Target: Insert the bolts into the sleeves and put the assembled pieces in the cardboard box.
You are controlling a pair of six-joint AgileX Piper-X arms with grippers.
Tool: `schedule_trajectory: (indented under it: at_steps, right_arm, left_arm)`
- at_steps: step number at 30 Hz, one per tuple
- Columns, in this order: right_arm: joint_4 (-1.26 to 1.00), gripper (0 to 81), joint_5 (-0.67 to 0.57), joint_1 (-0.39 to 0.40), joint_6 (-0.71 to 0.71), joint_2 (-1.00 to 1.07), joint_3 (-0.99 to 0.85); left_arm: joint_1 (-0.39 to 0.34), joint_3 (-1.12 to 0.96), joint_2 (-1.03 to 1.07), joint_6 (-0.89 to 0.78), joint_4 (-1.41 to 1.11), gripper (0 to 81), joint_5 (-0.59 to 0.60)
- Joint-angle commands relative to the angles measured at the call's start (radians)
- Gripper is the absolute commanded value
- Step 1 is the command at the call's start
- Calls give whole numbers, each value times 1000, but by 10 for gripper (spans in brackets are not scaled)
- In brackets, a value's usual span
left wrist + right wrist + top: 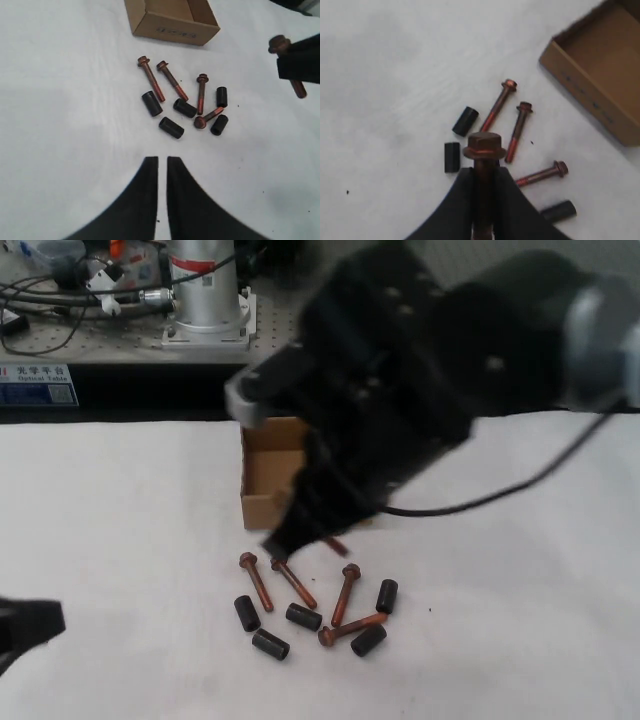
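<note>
Bolt (484,148) clamped by its shank in right gripper (484,176), above loose sleeves (465,121) near cardboard box (600,85).
Stiff, smooth metal, likely rather heavy for its size; better gripped mid-shank, tip left free for insertion. Left gripper (162,167) narrow, empty.

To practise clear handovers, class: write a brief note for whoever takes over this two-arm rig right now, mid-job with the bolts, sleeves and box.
Right claw: shut on one bolt, held above the cloth.
Left claw: shut, empty, over the cloth short of the pile.
On the cloth: four loose bolts and five sleeves, next to the cardboard box.
Done: one bolt picked up; nothing joined.
Left: insert all five bolts, then box the pieces.
</note>
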Motion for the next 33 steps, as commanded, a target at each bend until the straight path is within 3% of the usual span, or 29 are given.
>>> schedule_trajectory:
  at_steps: [1, 4, 6, 12, 20, 26, 33]
  right_arm:
    - [-2, 38, 7, -40, 3, -108, 86]
    - [-2, 38, 21, -83, 3, -218, 193]
    - [-2, 38, 21, -117, 3, -301, 251]
    - [-2, 38, 21, -220, 3, -540, 396]
    - [8, 38, 21, -348, 3, -769, 490]
    - [46, 38, 21, -403, 3, -823, 497]
    - [66, 38, 21, -422, 3, -823, 497]
  left_arm:
    - [-26, -53, 66, 6, -5, 169, 11]
    - [-94, -115, 171, -4, -35, 370, 11]
    - [-140, -134, 238, -58, -106, 435, 11]
    - [-258, -141, 405, -288, -283, 303, -81]
    - [-397, -264, 586, -288, -242, 300, -372]
    - [-442, -476, 761, -263, 20, 300, -569]
    - [-442, -614, 905, -257, 23, 300, -482]
